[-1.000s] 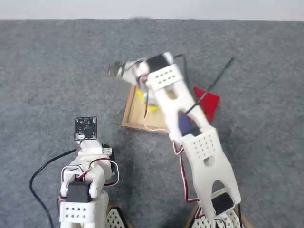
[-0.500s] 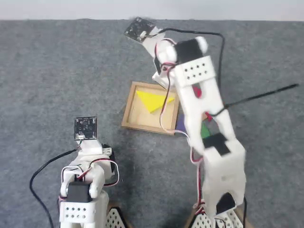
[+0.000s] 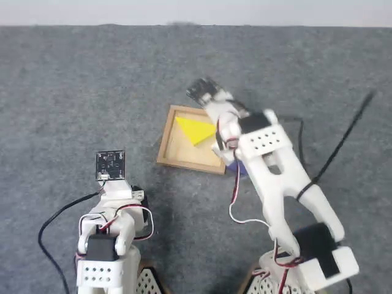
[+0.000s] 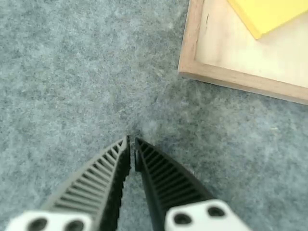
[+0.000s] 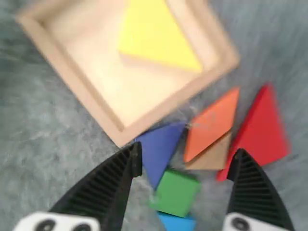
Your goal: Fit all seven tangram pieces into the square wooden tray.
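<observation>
There is one square wooden tray (image 5: 67, 77) and seven tangram pieces (image 5: 216, 115). One yellow piece (image 5: 154, 36) lies inside the tray. Six lie outside it: one dark blue piece (image 5: 159, 149), one orange piece (image 5: 207, 127), one tan piece (image 5: 209, 160), one red piece (image 5: 260, 134), one green piece (image 5: 175, 192) and one light blue piece (image 5: 175, 223).

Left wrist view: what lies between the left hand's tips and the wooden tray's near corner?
Only grey mat. In the left wrist view the stretch from the left hand to the wooden tray is bare.
</observation>
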Available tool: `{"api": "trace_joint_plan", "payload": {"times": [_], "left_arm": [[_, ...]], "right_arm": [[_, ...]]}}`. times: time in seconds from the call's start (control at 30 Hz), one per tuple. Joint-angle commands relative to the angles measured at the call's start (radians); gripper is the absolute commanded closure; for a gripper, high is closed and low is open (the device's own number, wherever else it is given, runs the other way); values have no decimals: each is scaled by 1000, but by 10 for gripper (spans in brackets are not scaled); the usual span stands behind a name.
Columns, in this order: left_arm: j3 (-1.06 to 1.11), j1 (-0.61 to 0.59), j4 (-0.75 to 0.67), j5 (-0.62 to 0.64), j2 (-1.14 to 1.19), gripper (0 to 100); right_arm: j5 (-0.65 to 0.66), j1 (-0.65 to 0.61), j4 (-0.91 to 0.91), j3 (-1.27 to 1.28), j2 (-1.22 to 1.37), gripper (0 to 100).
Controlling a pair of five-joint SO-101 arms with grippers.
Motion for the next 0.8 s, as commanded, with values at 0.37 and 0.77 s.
{"api": "trace_joint_plan", "payload": {"times": [0.37, 0.77], "left_arm": [[-13, -6, 5, -15, -20, 986], [-13, -6, 5, -15, -20, 986]], "right_arm": [[-408, 96, -94, -109, 200, 719], [-439, -35, -104, -196, 265, 720]]}}
